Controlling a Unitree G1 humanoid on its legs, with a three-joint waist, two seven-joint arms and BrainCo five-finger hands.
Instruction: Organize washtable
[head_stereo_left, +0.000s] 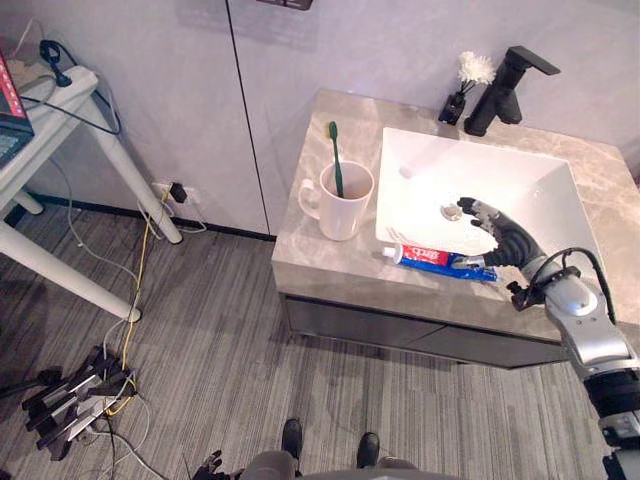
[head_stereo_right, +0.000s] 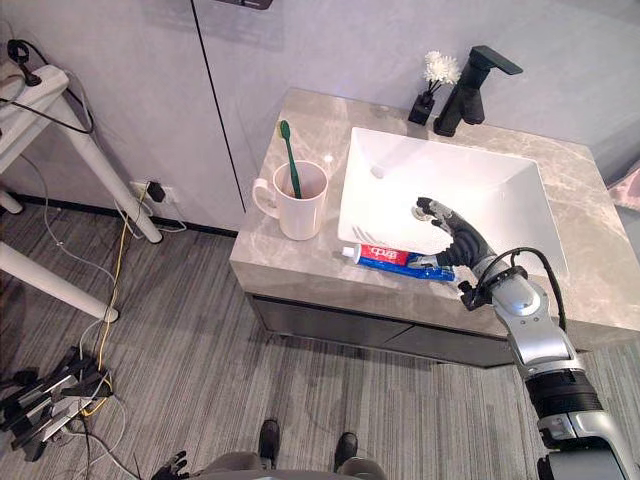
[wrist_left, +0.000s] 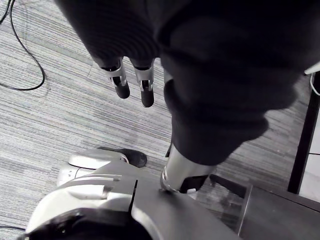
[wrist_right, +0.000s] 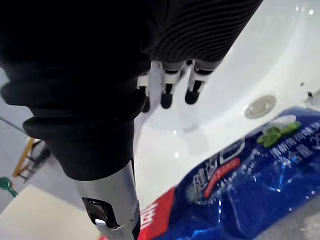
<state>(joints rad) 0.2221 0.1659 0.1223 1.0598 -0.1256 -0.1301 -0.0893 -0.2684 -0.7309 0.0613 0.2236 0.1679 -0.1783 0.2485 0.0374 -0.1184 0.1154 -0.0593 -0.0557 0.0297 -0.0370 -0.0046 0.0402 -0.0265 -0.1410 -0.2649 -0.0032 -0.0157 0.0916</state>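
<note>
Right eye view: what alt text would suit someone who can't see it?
The robot's right hand reaches open-fingered over a white basin, close to a toothpaste tube lying on its front rim. A mug holding a green toothbrush stands on the counter to the left.

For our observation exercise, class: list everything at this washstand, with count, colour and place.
Rectangular ceramic basin: one, white, centre.
Marble counter: one, beige, around basin.
Ceramic mug: one, cream, left of basin.
Plastic toothbrush: one, green, standing in mug.
Toothpaste tube: one, blue and red, along basin's front edge.
Metal tap: one, black, behind basin.
Small vase: one, black, white flower, beside tap.
Right hand: one, black, open, over basin near tube.
Left hand: one, black, open, above floor.
</note>
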